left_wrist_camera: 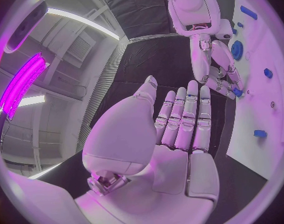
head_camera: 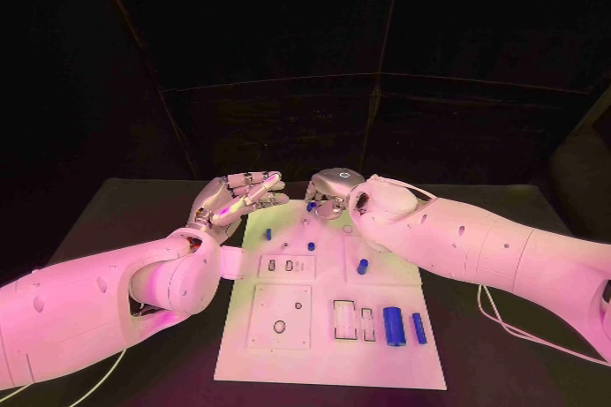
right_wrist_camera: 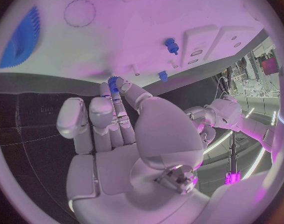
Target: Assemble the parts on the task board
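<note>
The white rectangular task board (head_camera: pixel 334 336) lies in the middle of the black surface (head_camera: pixel 102 222). On the board I count two long blue cylinders (head_camera: pixel 394 325) side by side near its right edge, and three smaller blue pegs (head_camera: pixel 362 266) further up. The right hand (head_camera: pixel 334 193) pinches one small blue toothed part (right_wrist_camera: pixel 112 81) between its fingers at the far edge of the board. The left hand (head_camera: pixel 236 198) holds nothing; its fingers (left_wrist_camera: pixel 186 117) are stretched flat, just beside the board's far left corner.

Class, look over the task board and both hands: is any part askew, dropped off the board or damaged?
Nothing stands out. The blue parts lie on the white task board, none spilled onto the table. The right hand pinches a small blue gear at the board's far edge; the left hand is open beside it.
</note>
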